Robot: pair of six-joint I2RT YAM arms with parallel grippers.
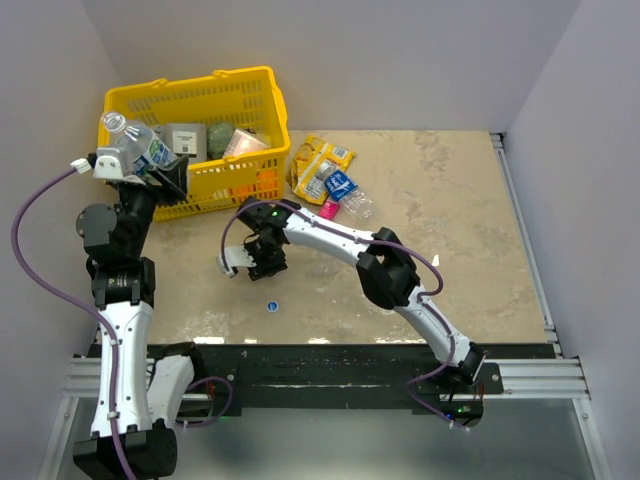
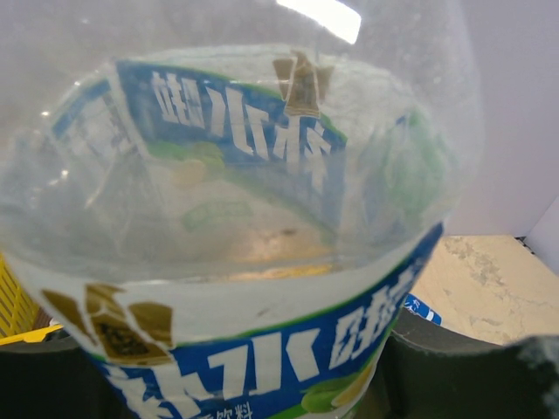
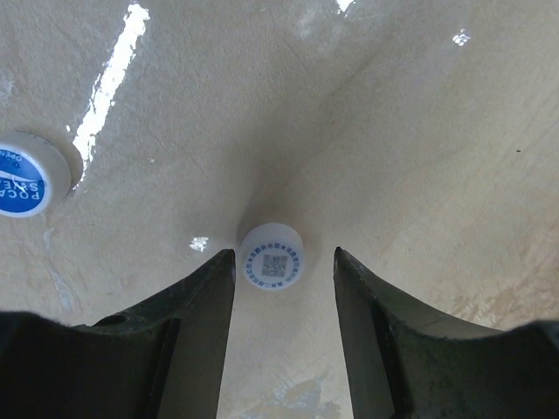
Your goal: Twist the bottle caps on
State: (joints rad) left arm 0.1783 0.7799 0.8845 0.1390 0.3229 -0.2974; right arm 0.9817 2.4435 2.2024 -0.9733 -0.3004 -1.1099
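Observation:
My left gripper [image 1: 140,165] is shut on a clear bottle [image 1: 133,143] with a blue and white label, held raised in front of the yellow basket. The bottle [image 2: 262,262] fills the left wrist view, between dark fingers [image 2: 463,367]. My right gripper [image 1: 262,258] points down at the table, open. Its fingers [image 3: 196,305] straddle a whitish cap [image 3: 272,257] standing on the table; the left finger is almost touching it. A blue cap [image 3: 24,175] lies to the left, also in the top view [image 1: 271,305]. One more bottle lies at the back centre.
A yellow basket [image 1: 255,90] with packets inside stands at the back left, just behind the held bottle. Yellow and pink snack packets [image 1: 322,158] lie around the lying bottle. The table's right edge has a metal rail [image 1: 525,240].

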